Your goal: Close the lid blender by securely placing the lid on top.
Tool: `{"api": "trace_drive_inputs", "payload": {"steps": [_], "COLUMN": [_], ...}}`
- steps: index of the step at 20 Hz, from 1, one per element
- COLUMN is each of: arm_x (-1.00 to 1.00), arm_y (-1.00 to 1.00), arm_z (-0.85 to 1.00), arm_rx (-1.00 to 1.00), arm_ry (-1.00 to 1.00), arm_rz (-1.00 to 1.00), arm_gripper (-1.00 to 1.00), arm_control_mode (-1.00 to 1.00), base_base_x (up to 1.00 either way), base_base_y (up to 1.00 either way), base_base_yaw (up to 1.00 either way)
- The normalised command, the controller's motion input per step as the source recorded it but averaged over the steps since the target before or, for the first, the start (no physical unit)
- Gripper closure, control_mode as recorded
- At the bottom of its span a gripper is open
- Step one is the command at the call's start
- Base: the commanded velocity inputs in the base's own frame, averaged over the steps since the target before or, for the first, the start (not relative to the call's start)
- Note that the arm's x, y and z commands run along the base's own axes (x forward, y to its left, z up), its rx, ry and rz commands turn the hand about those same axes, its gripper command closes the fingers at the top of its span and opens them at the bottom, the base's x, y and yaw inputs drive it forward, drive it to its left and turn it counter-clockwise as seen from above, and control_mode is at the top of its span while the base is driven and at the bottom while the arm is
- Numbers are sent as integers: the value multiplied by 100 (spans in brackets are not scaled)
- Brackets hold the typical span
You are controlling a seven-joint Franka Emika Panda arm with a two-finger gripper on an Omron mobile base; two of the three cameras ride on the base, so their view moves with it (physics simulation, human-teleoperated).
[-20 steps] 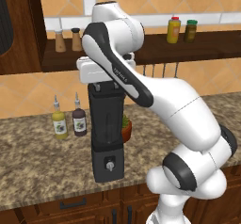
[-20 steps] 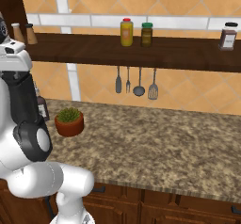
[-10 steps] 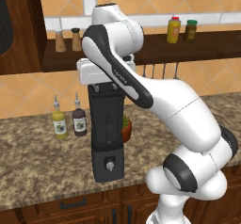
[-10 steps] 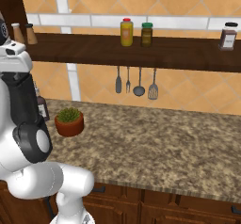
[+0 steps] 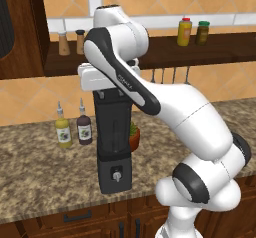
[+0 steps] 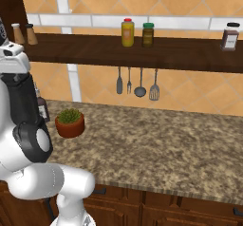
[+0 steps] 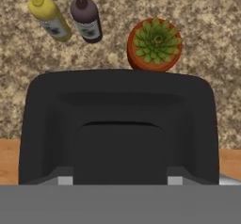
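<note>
Both base views looked forward over the counter [image 6: 161,144]; the hand view faced straight down, close above the blender [image 7: 117,124], sharing the potted plant [image 7: 154,43].

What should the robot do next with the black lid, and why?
Probably let go and lift straight up. In the hand view the lid looks squared over the jar, and in the left base view the gripper sits right atop the blender. Whether the lid is fully seated can't be told.

Potted plant [image 7: 154,44] and two bottles [image 7: 66,18] close behind the blender [image 5: 114,147]; open counter [image 6: 166,144] rightward.
</note>
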Motion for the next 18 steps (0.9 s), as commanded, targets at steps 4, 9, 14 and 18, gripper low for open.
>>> {"api": "trace_drive_inputs", "payload": {"steps": [4,9,14,18], "arm_x": [-13,-8,0,0], "arm_y": [0,0,0,0], "arm_z": [-19,-14,0,0], "arm_rx": [0,0,0,0], "arm_ry": [4,3,0,0], "arm_rz": [0,0,0,0], "arm_gripper": [100,100,-100,-100], "arm_control_mode": [-100,-100,-100,-100], "base_base_x": [0,0,0,0], "base_base_y": [0,0,0,0], "base_base_yaw": [0,0,0,0]}}
